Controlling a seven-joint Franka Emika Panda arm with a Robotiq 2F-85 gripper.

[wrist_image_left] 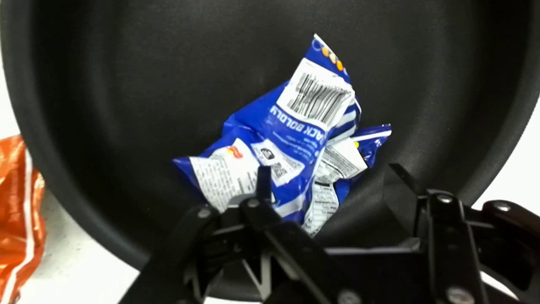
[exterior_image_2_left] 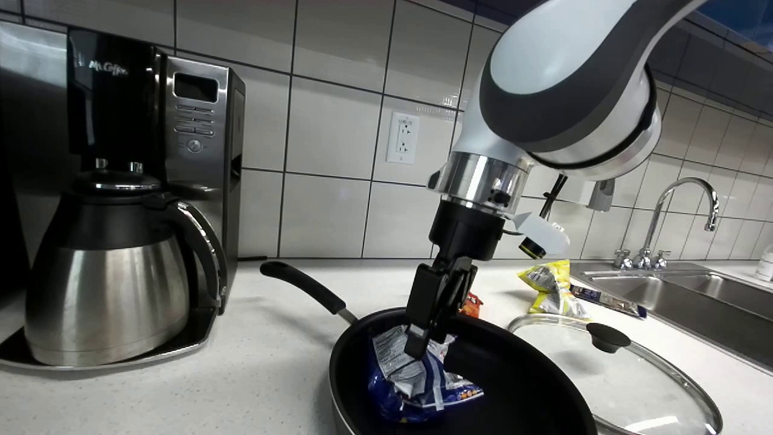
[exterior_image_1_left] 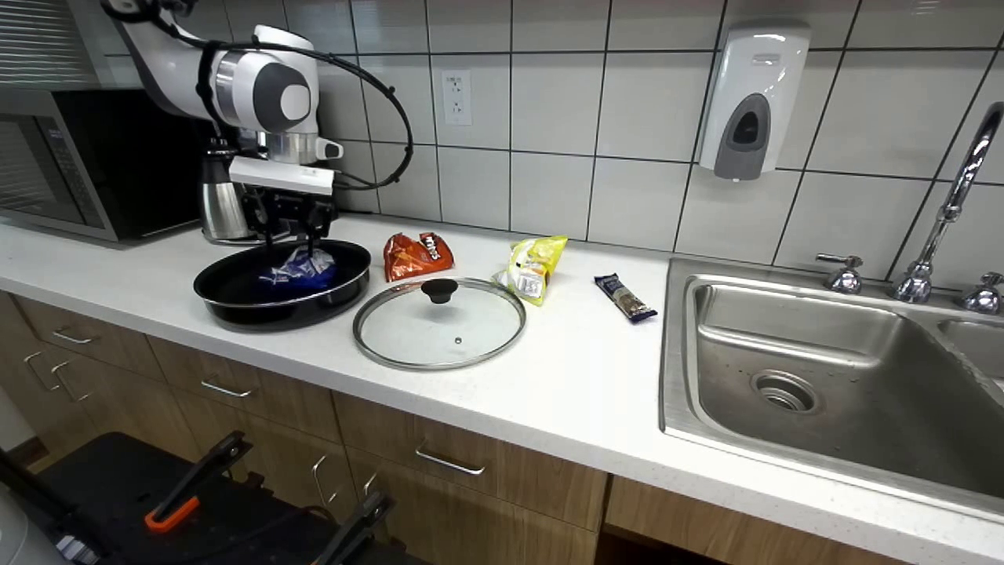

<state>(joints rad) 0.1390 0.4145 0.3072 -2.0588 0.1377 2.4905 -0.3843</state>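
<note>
in an exterior view, the tool (exterior_image_1_left: pixel 290 242) hangs over the black pan (exterior_image_1_left: pixel 271 315) at the left of the table (exterior_image_1_left: pixel 549 377), and the blue packet (exterior_image_1_left: pixel 302 271) lies inside that pan; the glass lid (exterior_image_1_left: pixel 404 322) sits to the pan's right, with the orange bag (exterior_image_1_left: pixel 416 257) on the lid's far side. in an exterior view, the fingers (exterior_image_2_left: pixel 424 296) point down over the packet, and the pan's handle (exterior_image_2_left: pixel 305 288) runs to the far left; a sideways bump of a finger could shove the pan, as nothing visible braces it. in the wrist view the tool stands spread, pinching nothing; whether it touches the packet i cannot tell. the finger at left overlaps the film while that at right stands over bare pan, so squeezing from this pose could catch only a loose edge, and the slick wrapping could slip away. the packet looks crumpled and glossy, deep blue with white panels (wrist_image_left: pixel 221 177) and a creased barcode (wrist_image_left: pixel 317 99).
</note>
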